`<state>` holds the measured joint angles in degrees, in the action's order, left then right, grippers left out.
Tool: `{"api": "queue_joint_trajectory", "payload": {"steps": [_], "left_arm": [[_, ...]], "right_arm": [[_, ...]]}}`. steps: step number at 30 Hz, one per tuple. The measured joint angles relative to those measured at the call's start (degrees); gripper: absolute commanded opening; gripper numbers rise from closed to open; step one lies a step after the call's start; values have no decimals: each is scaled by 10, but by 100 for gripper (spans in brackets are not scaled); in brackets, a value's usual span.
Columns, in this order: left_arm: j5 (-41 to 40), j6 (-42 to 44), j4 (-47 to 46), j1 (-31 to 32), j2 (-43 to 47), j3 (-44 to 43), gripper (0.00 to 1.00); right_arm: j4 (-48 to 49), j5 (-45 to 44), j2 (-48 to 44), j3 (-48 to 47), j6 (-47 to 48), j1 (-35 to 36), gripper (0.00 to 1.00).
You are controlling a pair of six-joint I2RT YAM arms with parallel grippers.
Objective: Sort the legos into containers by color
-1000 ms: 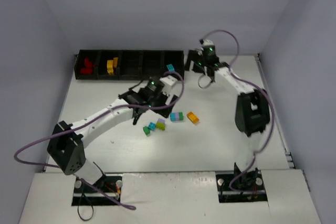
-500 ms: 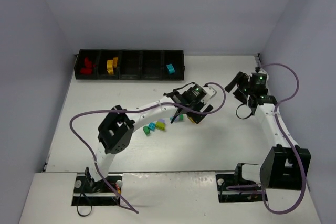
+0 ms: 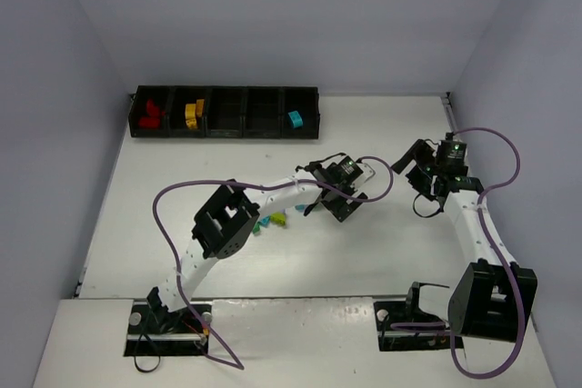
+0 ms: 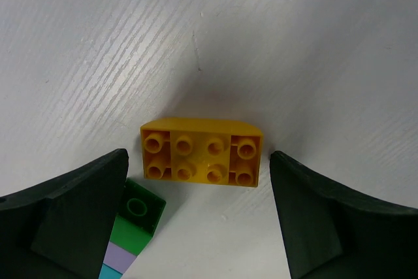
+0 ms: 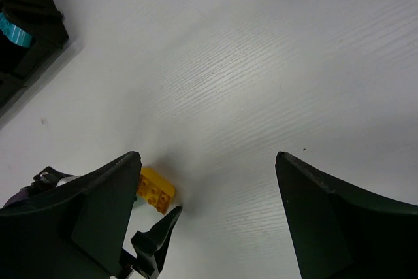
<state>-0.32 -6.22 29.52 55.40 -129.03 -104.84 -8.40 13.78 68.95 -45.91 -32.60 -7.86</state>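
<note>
**Top view.** The long low black plastic tray of five compartments (image 3: 227,90) lay at the far left of the white table (image 3: 382,261). It held two red bricks (image 3: 150,114), two yellow bricks (image 3: 193,114) and a cyan brick (image 3: 294,119), each colour in a separate compartment. The left gripper (image 3: 341,199) sat low at table centre, just right of a cluster of loose small bricks (image 3: 271,218). The right gripper (image 3: 423,179) was well apart to the right.

**Left wrist.** Jaws wide open. A yellow-orange eight-stud plastic brick (image 4: 201,153) lay studs-up on the table between the dark fingers (image 4: 65,220), touching neither. A green-lilac-cyan stacked piece (image 4: 134,227) lay just beside its near corner.

Judged light, rigid and smooth-sided, so likely to skid or twist if one pad landed first. Best held low and centred across the two short end faces, clear of the stacked piece.

**Right wrist.** Jaws open and empty over bare table.
</note>
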Motion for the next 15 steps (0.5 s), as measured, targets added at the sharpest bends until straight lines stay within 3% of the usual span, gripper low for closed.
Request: {"api": "queue_joint_trajectory", "payload": {"steps": [2,3,4,8,10,15], "left_arm": [[1,-1,0,0,-2,0,76],[1,-1,-2,0,-2,0,65],[1,-1,-2,0,-2,0,65],[4,0,-3,0,-2,0,24],[3,-1,-4,0,-2,1,11],[-2,-2,7,-12,29,12,11]], "right_arm": [[0,2,-3,0,0,0,80],[0,3,-4,0,0,0,80],[0,3,-5,0,0,0,80],[0,5,-9,3,0,0,80],[0,7,-11,5,0,0,80],[0,17,-17,5,0,0,79]]}}
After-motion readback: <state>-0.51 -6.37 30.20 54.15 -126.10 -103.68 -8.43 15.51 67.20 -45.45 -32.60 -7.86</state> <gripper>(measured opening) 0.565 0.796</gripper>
